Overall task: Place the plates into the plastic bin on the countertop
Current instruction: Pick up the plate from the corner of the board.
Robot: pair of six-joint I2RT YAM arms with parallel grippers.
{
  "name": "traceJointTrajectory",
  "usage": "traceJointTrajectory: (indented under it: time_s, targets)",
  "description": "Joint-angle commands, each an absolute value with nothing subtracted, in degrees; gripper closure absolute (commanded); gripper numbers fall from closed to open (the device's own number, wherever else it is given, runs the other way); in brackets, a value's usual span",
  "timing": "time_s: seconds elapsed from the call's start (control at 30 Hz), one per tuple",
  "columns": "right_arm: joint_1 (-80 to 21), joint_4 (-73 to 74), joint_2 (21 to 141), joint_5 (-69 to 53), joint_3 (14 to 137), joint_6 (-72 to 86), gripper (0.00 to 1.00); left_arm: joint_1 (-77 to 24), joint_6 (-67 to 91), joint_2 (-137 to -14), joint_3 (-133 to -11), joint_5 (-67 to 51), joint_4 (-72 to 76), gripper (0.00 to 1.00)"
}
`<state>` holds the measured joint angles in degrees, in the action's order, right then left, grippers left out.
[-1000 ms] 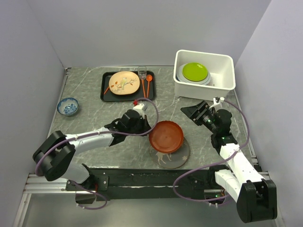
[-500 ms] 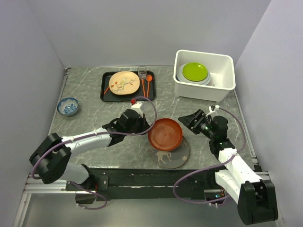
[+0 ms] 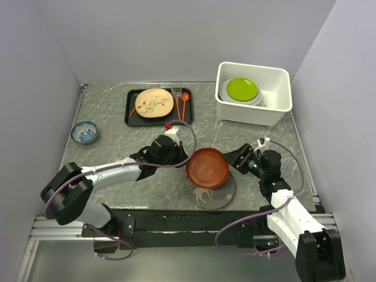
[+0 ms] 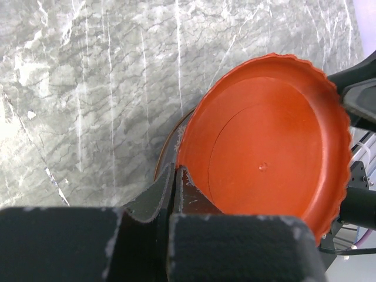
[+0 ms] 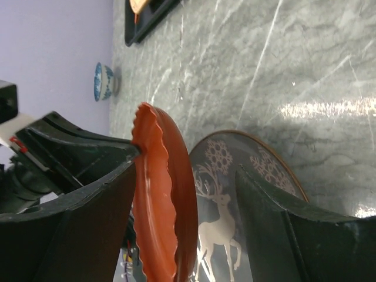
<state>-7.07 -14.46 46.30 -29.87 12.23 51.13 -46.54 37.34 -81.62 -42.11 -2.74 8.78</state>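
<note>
Grey-green marbled countertop (image 3: 106, 111) spreads under both my arms; my left pincer (image 4: 174, 176) is closed on the near rim of the red-brown plate (image 4: 264, 158), fingers almost together with the rim pinched between them, which the left wrist view shows, along with the plate's bare scalloped inside; my right pincer (image 5: 188, 170) stands wide, one finger on either side of that plate's far edge; its wrist view gives the plate edge-on and tilted, lifted off the surface; whether those fingers touch it I cannot tell; just below the right pincer the deer-patterned plate (image 5: 217, 194) lies flat on the countertop, nearly hidden in the left wrist view behind the held plate; only the top view shows the plastic bin (image 3: 281, 109), well beyond my right pincer, with the lime green plate (image 3: 242, 89) on a pale stack inside; well beyond my left pincer sits the black tray (image 3: 131, 115) carrying the cream floral plate (image 3: 154, 103); farther to that pincer's left stands the small blue bowl (image 3: 84, 131).
</note>
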Motion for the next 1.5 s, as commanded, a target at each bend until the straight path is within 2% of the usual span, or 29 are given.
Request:
traceJointTrajectory:
  time_s: [0.0, 0.13, 0.2, 0.33, 0.37, 0.47, 0.63, 0.7, 0.73, 0.77, 0.8, 0.87, 0.9, 0.93, 1.23, 1.47]
  targets:
    - [-8.26, -18.54, 48.33, -31.81, 11.34, 50.45, 0.27, -46.76, 38.06, -79.81, -44.39, -2.73, 10.81, 0.99]
    - [-10.19, -21.7, 51.59, -33.22, 11.43, 51.41, 0.3, -46.76, 38.14, -79.1, -44.12, -2.37, 10.64, 0.99]
    - [-11.33, -24.16, 53.52, -33.92, 11.69, 51.68, 0.37, -46.76, 38.32, -78.84, -43.86, -2.2, 10.46, 0.99]
    - [-12.92, -26.63, 56.6, -34.98, 12.22, 52.38, 0.67, -46.67, 38.41, -78.57, -43.51, -2.28, 10.72, 0.99]
    - [-13.18, -27.59, 56.78, -34.63, 12.04, 52.64, 0.81, -46.76, 38.32, -78.49, -43.51, -2.11, 10.72, 0.99]
    - [-13.53, -27.51, 55.73, -33.14, 11.43, 53.0, 1.0, -46.76, 38.23, -78.14, -43.33, -2.11, 10.72, 0.99]
    - [-13.54, -23.57, 52.39, -30.76, 11.25, 51.42, 1.0, -46.76, 38.14, -78.22, -43.42, -1.58, 10.55, 0.99]
    - [-13.62, -22.94, 51.95, -30.5, 11.25, 51.33, 1.0, -46.76, 38.14, -78.22, -43.33, -1.76, 10.72, 0.94]
    - [-13.62, -22.5, 51.51, -30.41, 11.16, 51.33, 1.0, -46.76, 38.23, -78.22, -43.33, -1.93, 10.81, 0.86]
    - [-13.54, -22.41, 51.33, -30.32, 10.9, 51.33, 1.0, -46.76, 38.15, -78.4, -43.33, -2.19, 10.98, 0.49]
    - [-13.54, -22.24, 51.07, -29.97, 10.81, 51.24, 1.0, -46.76, 38.14, -78.49, -43.42, -2.28, 10.99, 0.33]
    - [-13.54, -21.97, 50.54, -29.71, 10.46, 51.33, 1.0, -46.76, 38.32, -78.66, -43.59, -1.85, 10.64, 0.07]
    - [-13.62, -21.8, 50.36, -29.45, 10.46, 51.24, 1.0, -46.76, 38.32, -78.66, -43.59, -1.67, 10.37, 0.03]
    - [-13.62, -21.45, 50.27, -29.1, 10.46, 51.07, 1.0, -46.76, 38.23, -78.58, -43.68, -1.23, 10.11, 0.01]
    - [-13.54, -22.67, 55.45, -28.39, 13.62, 49.75, 1.0, -46.67, 36.65, -74.01, -43.95, 3.86, 5.72, 0.01]
    - [-13.54, -24.35, 62.13, -28.3, 18.18, 49.04, 1.0, -46.32, 34.02, -66.64, -39.47, 6.24, 7.82, 0.01]
